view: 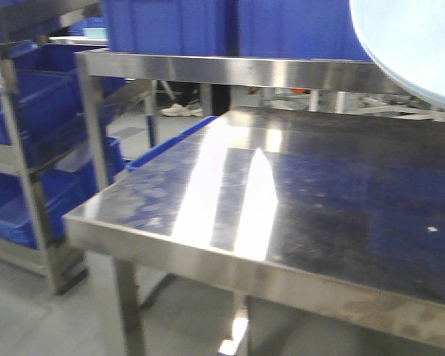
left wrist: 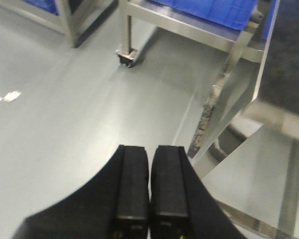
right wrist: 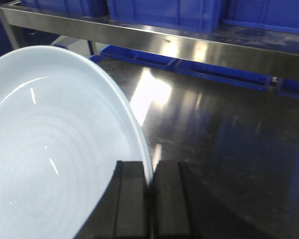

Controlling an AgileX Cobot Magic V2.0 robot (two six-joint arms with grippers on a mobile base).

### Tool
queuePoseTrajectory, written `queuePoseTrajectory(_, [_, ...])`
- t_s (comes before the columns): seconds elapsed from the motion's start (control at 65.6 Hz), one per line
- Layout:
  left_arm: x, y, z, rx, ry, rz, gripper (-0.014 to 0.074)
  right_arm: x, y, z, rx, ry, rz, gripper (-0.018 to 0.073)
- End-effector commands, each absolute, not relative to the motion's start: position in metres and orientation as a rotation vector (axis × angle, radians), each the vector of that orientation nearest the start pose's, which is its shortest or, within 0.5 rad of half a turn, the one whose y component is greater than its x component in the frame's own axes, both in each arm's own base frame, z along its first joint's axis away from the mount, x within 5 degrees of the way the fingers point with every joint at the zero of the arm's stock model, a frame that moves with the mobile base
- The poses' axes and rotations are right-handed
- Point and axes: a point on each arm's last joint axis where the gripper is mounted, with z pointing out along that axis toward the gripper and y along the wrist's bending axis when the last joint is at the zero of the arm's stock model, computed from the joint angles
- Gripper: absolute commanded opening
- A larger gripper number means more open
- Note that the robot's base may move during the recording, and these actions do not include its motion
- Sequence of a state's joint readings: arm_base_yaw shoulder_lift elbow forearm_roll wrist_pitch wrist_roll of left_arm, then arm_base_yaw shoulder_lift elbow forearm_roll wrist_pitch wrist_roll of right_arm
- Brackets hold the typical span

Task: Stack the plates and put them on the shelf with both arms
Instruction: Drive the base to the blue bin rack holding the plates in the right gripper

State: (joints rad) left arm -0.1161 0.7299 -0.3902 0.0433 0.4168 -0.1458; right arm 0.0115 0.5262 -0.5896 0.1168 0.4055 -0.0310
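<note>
Right jaws pinch a glossy pale blue-white round plate (right wrist: 55,149) by its 3 o'clock rim above the steel desk (right wrist: 229,149) for stacking; left jaws pressed together, empty

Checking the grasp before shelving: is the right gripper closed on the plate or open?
Shut on it. In the right wrist view the right gripper pinches the plate by its rim.

1. The right gripper (right wrist: 150,173) pinches the rim of a pale glossy plate (right wrist: 50,149), one finger on each side.
2. The plate is tilted and fills the left side above a dark steel tabletop (right wrist: 229,139).
3. Behind, blue bins (right wrist: 159,12) sit on a steel shelf (right wrist: 139,37).
</note>
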Motion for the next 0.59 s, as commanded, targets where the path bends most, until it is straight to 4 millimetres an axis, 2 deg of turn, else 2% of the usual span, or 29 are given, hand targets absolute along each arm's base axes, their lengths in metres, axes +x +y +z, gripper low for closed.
queuePoseTrajectory(0.0, [0.1397,-0.0148,0.2573,-0.009,2.137,-0.12,0.0104,0.1084,0.0041,0.353,0.043,1.699,0.103,0.0057])
queuePoseTrajectory(0.58, [0.1397,-0.0148,0.2573,-0.009,2.137,-0.12,0.0103,0.1084,0.0041,0.353,0.043,1.699,0.103,0.0057])
